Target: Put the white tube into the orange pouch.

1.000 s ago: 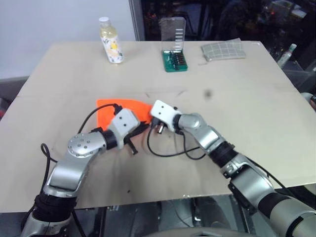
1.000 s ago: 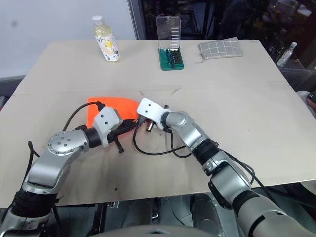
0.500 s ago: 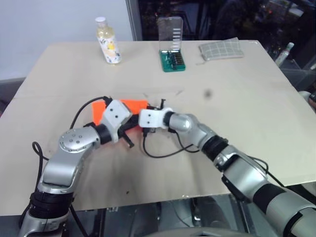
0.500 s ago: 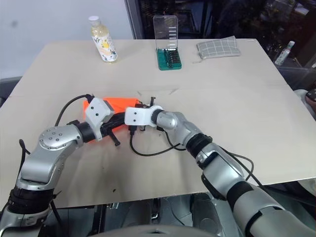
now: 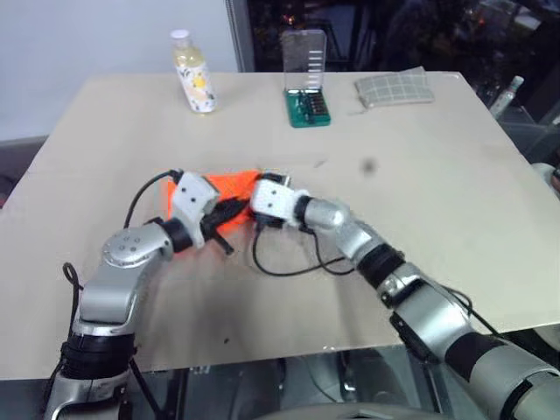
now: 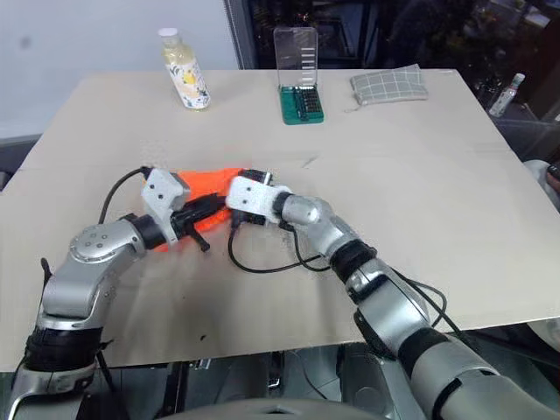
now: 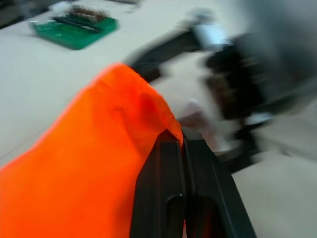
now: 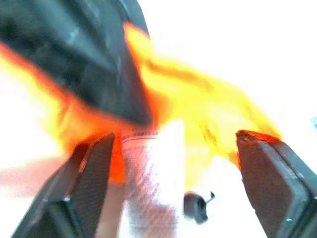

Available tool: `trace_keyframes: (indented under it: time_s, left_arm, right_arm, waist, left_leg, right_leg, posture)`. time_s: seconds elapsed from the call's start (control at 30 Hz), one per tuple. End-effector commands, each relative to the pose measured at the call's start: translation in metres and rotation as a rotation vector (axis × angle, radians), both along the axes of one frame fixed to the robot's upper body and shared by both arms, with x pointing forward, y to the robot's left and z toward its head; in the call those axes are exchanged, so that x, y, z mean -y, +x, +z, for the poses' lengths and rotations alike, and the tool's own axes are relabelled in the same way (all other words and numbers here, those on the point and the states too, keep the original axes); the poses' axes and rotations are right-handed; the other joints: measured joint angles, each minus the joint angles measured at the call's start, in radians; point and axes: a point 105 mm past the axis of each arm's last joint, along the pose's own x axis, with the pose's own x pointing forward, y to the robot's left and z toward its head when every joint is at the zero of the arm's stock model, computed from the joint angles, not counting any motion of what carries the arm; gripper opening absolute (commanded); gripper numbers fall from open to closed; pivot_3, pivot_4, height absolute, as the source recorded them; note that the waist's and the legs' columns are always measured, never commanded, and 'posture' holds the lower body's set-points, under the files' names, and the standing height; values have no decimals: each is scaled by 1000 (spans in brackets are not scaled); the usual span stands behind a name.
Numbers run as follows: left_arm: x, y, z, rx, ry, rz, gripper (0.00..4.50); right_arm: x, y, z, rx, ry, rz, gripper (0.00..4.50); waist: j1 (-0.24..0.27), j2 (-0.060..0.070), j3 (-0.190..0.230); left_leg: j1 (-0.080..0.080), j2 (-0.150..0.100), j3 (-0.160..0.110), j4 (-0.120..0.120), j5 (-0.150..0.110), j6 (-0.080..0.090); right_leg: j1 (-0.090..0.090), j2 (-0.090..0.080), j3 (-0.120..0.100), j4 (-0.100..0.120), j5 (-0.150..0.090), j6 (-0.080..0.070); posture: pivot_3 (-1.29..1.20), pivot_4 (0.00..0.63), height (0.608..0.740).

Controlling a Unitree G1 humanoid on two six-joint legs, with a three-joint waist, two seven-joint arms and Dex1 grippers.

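Pouch first: the orange pouch (image 5: 234,194) lies on the tan table (image 5: 420,175) a little toward 9 o'clock of the table's middle, with both arms meeting over it. The left gripper (image 7: 183,144) is clenched on the pouch's fabric edge; in the left wrist view its 2 black fingers (image 7: 163,188) press flat together with orange cloth pinched at their tips, lifting that edge into a raised fold. The right gripper (image 8: 173,148) comes in from 3 o'clock, its white wrist block touching the pouch's near corner, and its 2 fingers stand wide apart, released. Between them, in the right wrist view, the white tube (image 8: 151,178) sits with its upper end against the orange fabric; neither finger touches it. How far inside the pouch it reaches cannot be told. A dark finger of the left gripper crosses the fabric just above the tube there.

At the table's far edge, from 11 to 1 o'clock, stand a pale yellow bottle (image 5: 194,72), a green bit case (image 5: 308,96) with its clear lid up, and a grey checked pouch (image 5: 394,87), all well apart from the arms. A black cable (image 5: 289,262) loops on the table at 6 o'clock of the right gripper.
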Motion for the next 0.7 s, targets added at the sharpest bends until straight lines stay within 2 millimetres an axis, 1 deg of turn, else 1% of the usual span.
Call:
trace_keyframes:
  time_s: [0.03,0.17,0.23,0.3,0.4,0.5,0.53,0.57,0.63,0.67,0.7]
  left_arm:
    - [-2,6,17,58,-38,-30,0]
    - [1,14,33,56,-156,-68,0]
    - [0,15,39,42,-211,-93,0]
    - [-2,18,41,42,-206,-99,0]
    - [-2,20,40,35,-187,-115,0]
    - [-1,22,39,38,-177,-126,0]
    - [0,22,38,40,-172,-131,0]
    - [1,21,38,43,-165,-136,0]
    - [5,19,37,46,-157,-147,0]
    - [7,18,37,46,-158,-149,0]
    - [10,15,34,44,-135,-160,0]
  right_arm:
    - [13,-13,28,-77,102,28,3872]
    - [34,-17,42,-144,192,-65,3872]
    - [40,-16,43,-182,218,-113,3872]
    - [47,-10,32,-162,150,-180,3872]
    - [48,-3,12,-190,88,-244,3872]
    - [49,4,-3,-186,31,-293,3872]
    - [51,7,-5,-193,36,-318,3354]
    - [53,10,-7,-202,44,-339,3062]
    - [55,13,-7,-190,45,-354,2229]
    - [55,14,-7,-179,40,-357,1666]
    - [55,14,-8,-166,18,-349,1231]
  waist:
    - [-1,0,0]
    - [-5,0,0]
    - [-6,0,0]
    - [-7,0,0]
    - [-7,-1,0]
    - [-7,0,0]
    - [-7,0,0]
    - [-7,0,0]
    - [-7,0,0]
    - [-7,0,0]
    - [-7,0,0]
  left_leg:
    - [0,0,0,0,0,0]
    - [1,0,0,1,0,0]
    - [1,1,-1,0,0,0]
    - [1,0,0,0,0,0]
    - [1,0,0,0,0,0]
    - [0,0,0,0,0,0]
    - [0,0,0,0,0,0]
    - [0,0,0,0,0,0]
    - [0,0,0,0,0,0]
    - [0,0,0,0,0,0]
    - [0,0,0,0,0,0]
  right_leg:
    - [0,0,0,0,0,0]
    - [0,1,0,1,0,0]
    - [0,1,0,2,0,0]
    - [0,1,0,1,0,0]
    - [0,1,0,1,0,0]
    - [0,1,0,1,0,0]
    - [0,1,0,1,0,0]
    - [0,1,0,1,0,0]
    - [0,1,0,1,0,0]
    - [0,1,0,1,0,0]
    - [0,0,0,1,0,0]
  posture:
    - [0,150,740]
    - [0,150,740]
    - [0,150,740]
    - [0,150,740]
    - [0,150,740]
    - [0,150,740]
    - [0,150,740]
    - [0,150,740]
    - [0,150,740]
    - [0,150,740]
    - [0,150,740]
